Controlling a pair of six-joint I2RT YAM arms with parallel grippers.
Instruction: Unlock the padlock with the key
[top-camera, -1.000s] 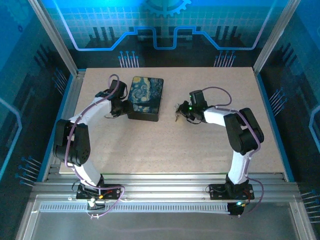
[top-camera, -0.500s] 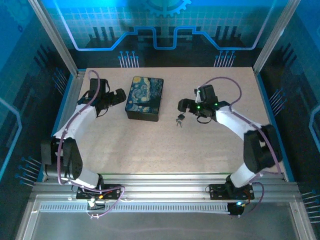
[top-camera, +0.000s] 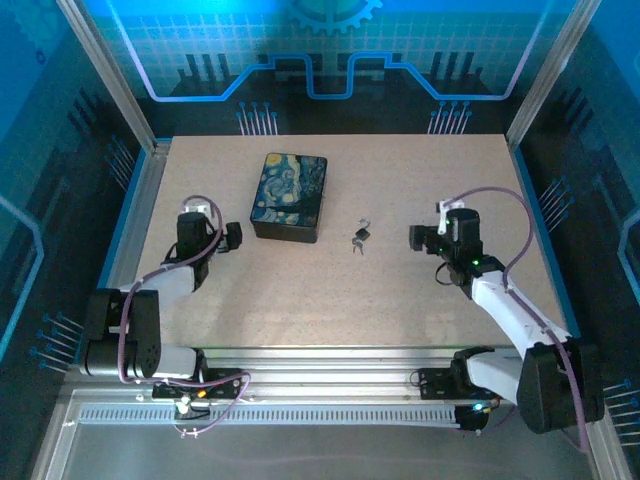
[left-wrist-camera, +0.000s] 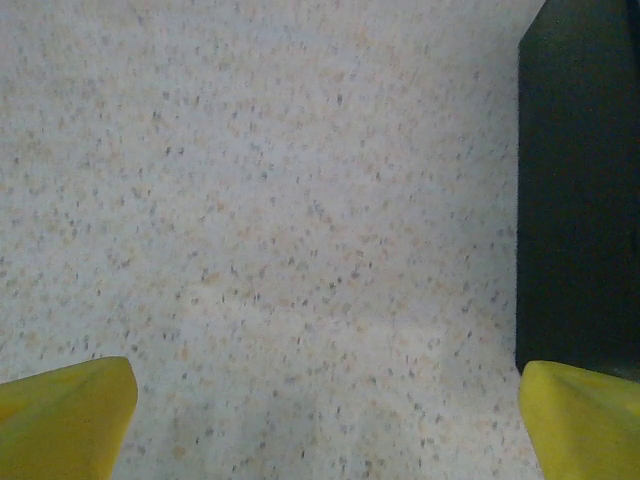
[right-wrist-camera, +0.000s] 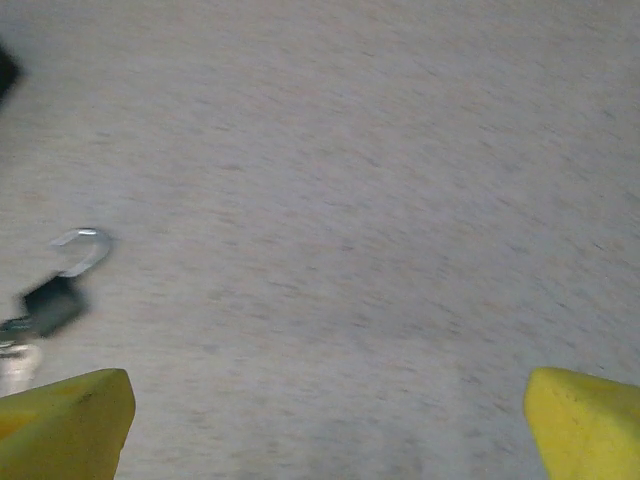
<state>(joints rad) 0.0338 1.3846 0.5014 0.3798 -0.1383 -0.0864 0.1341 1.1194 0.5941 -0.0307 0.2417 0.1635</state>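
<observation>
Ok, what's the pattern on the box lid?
Box lid: blue-and-yellow swirling painting print; clearest in top external view.

One padlock (top-camera: 364, 233), two keys (top-camera: 356, 246), one box (top-camera: 289, 196) — and two arms (top-camera: 170, 285) (top-camera: 510, 310).

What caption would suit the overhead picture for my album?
Left claw and right claw, both open, flank a tiny padlock and keys on the table near a painted box.

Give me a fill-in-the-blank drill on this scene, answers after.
The left gripper and right gripper both stand ____. In the top view, the padlock lies to the ____ of the painted box. The keys are held by ____ gripper. Missing: open; right; neither.
</observation>
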